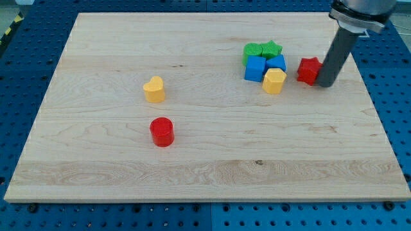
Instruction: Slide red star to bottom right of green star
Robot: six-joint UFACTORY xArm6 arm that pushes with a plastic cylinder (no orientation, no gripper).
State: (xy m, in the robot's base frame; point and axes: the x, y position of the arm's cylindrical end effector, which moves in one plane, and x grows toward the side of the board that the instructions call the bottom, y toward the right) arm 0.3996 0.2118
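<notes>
One edge of the red star [309,70] hides behind my tip [325,84], touching it.

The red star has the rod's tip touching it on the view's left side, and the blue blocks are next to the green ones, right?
Not quite. In the camera view my tip sits against the red star on the view's right side, not its left. The blue blocks do sit next to the green ones.
</notes>
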